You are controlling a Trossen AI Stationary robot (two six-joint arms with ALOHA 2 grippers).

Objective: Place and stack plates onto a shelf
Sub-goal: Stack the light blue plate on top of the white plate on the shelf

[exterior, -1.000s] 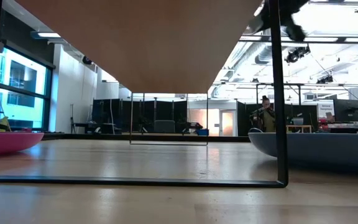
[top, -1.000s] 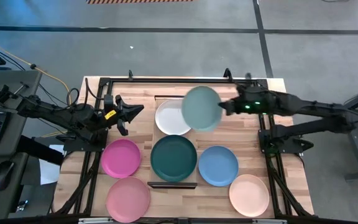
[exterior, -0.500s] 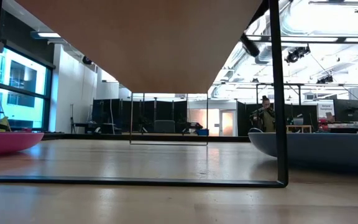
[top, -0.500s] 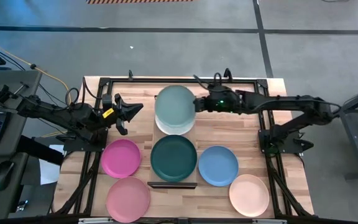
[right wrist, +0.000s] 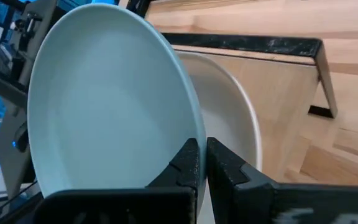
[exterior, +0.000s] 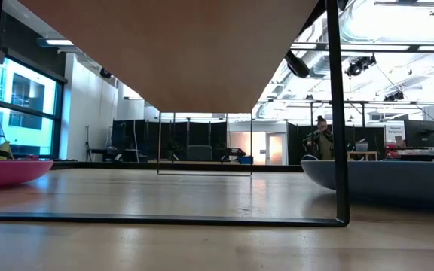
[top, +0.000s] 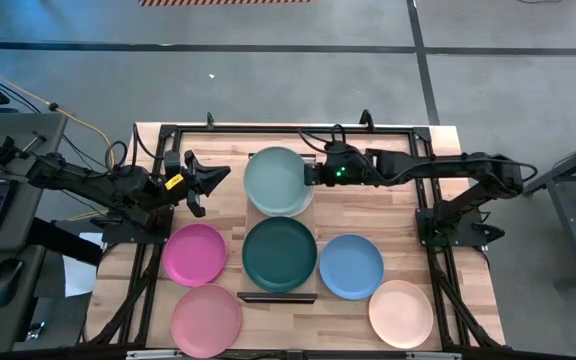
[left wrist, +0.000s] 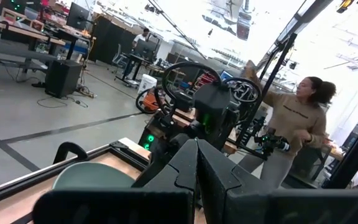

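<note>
Seven plates show from above. Two are at the shelf's (top: 251,205) far half: the white plate (top: 302,206) lies on the board, and the mint plate (top: 274,180) is over it, tilted, its rim clamped in the right pincer (top: 311,174), whose fingers (right wrist: 188,163) pinch the edge. One dark teal plate (top: 280,254) fills the shelf's near half. Four lie on the counter (top: 468,275): magenta plate (top: 194,254) and pink plate (top: 206,319) left of the shelf, blue plate (top: 351,266) and peach plate (top: 401,313) right of it. The left pincer (top: 212,185) waits at the counter's left side, fingers shut, holding nothing.
</note>
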